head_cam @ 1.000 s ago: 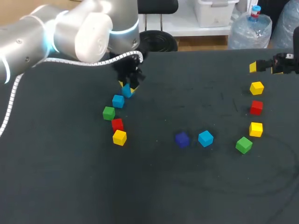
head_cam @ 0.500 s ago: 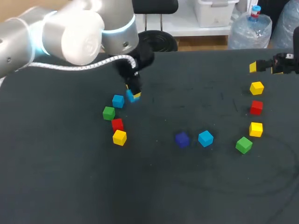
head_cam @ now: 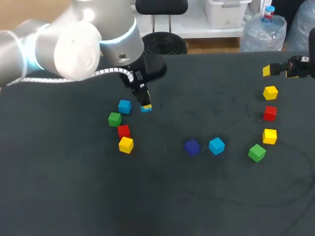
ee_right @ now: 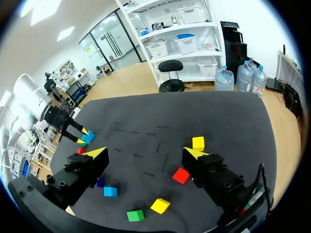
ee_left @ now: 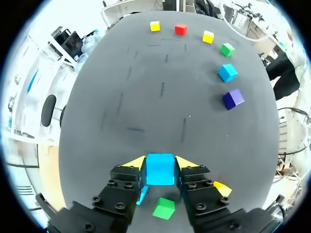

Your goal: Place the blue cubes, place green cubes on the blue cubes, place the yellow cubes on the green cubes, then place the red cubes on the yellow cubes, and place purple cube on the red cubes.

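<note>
I read this as blue-cube step. Left hand (head_cam: 145, 104) gripping blue cube (head_cam: 146, 107), upper left-centre of frame, apparently lifted off counter (head_cam: 197, 206). Right hand (head_cam: 278, 70) open, upper right. Next: lower cube onto base spot, release.

Silver-white left arm (head_cam: 74, 44) has blue-lit ring, black yellow-tipped end effector (head_cam: 145, 105).

Overall level: moderate and even across the head view; the dark table (head_cam: 162, 196) read matte, without glare.
Source: light fell from above, judging by the bright top faces of the cubes.
Highlights: the left arm (head_cam: 74, 44) casing ran near white at the upper left of the head view.
Shadows: soft and faint, hard to separate from the dark surface.
Close range: the blue cube (ee_left: 160, 172) in the left gripper (ee_left: 160, 162) was brightly, evenly lit.
</note>
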`<state>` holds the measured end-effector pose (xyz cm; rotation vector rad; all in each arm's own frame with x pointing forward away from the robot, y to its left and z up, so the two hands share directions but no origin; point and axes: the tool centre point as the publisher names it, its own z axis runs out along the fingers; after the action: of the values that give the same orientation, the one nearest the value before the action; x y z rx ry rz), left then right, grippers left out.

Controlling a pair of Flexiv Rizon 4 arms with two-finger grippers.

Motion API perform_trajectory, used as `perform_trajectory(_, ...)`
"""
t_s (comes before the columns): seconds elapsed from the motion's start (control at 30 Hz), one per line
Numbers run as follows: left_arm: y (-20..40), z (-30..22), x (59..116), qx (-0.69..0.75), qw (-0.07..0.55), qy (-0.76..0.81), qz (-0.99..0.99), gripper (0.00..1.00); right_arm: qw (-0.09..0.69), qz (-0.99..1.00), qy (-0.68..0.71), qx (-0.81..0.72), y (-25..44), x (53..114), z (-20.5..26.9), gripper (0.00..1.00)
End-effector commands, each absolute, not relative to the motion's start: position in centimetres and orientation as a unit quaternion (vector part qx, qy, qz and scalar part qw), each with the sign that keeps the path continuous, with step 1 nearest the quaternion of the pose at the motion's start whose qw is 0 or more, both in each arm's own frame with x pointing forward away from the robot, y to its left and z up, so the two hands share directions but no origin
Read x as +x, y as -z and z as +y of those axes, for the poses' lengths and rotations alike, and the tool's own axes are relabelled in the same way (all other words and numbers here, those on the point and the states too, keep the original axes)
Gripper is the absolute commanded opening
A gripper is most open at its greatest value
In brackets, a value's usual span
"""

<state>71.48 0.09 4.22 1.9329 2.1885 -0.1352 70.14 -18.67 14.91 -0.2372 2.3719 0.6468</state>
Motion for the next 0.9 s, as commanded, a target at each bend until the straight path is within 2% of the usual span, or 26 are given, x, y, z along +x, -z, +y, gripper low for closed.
perform_trajectory(0.03,-3.9,-0.3,71.3,0.660,0.107,0.042,0.743,0.00,0.330,0.908,-0.244,-0.089,-15.0,70.0,-18.6,1.00)
perform_trajectory(0.9,-2.7,-4.1,70.2,0.681,0.086,0.040,0.726,0.00,0.330,0.908,-0.244,-0.089,-15.0,70.0,-18.6,1.00)
